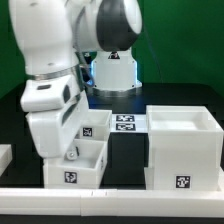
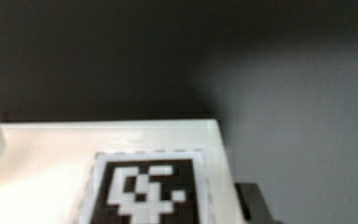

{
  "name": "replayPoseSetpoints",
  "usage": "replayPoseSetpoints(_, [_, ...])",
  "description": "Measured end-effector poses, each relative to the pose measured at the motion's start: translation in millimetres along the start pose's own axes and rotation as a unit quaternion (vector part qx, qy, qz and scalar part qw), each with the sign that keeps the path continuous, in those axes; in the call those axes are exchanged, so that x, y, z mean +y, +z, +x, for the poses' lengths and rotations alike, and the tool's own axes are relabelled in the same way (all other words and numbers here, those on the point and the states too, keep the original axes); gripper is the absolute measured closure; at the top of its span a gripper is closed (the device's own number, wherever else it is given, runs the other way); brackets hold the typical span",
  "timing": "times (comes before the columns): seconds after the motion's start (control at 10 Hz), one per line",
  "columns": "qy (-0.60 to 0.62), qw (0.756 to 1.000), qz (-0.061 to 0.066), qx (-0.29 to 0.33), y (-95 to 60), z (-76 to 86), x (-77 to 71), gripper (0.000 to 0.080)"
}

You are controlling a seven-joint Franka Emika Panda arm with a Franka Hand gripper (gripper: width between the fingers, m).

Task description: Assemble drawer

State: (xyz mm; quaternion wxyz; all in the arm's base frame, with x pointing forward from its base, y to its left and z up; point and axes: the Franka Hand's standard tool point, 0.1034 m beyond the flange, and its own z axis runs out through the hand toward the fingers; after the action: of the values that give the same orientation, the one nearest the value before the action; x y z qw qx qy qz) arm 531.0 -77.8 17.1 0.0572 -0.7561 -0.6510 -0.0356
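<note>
Presently the white two-finger gripper (image 1: 68,152) hangs low in the lower left of the exterior view. Its tips are at or just inside the rim of a small white plastic open-top tray (image 1: 90,168) with a black-and-white square tag on its front wall. Whether the fingers are spread, pressed together or pinching the tray wall cannot be told. The hand's body hides them there, and the wrist view is only a blurred close-up of a white tagged surface (image 2: 149,185) against the black table (image 2: 247,60). A second white tagged part (image 1: 95,124), seemingly the other tray, sits just behind the first. The large white cube-shaped casing (image 1: 183,150) stands well apart at the lower right. The thin white marker board (image 1: 125,123) lies between them, near the frame's middle.

The step in hand is probably taking hold of the near tray. A pinch on one thin wall, off its middle, could let the tray tilt or twist when lifted. A misplaced finger could press on the rim and shove the tray against its neighbour. A tilted tray could later catch on the casing's opening.
</note>
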Motion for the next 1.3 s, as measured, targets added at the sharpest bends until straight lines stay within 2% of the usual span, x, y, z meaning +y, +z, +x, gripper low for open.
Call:
replayPoseSetpoints(0.1, [-0.015, 1.000, 0.002, -0.010, -1.2, 15.0, 4.6, 0.0759])
replayPoseSetpoints(0.2, [-0.040, 0.999, -0.004, -0.012, -0.6, 25.6, 5.0, 0.0759])
replayPoseSetpoints(0.3, [-0.049, 0.999, -0.009, -0.013, 2.1, 24.3, -1.6, 0.0759])
replayPoseSetpoints(0.6, [-0.041, 0.999, -0.006, -0.013, 2.1, 22.2, -1.0, 0.0759])
replayPoseSetpoints(0.7, [-0.044, 0.999, -0.012, -0.013, -2.8, 28.1, 2.9, 0.0759])
replayPoseSetpoints(0.8, [-0.049, 0.999, -0.016, -0.014, -7.5, 40.7, 6.0, 0.0759])
replayPoseSetpoints(1.0, [-0.055, 0.998, -0.017, -0.012, -6.3, 61.9, 7.0, 0.0759])
replayPoseSetpoints(1.3, [-0.050, 0.999, -0.011, -0.009, 2.0, 65.8, 3.8, 0.0759])
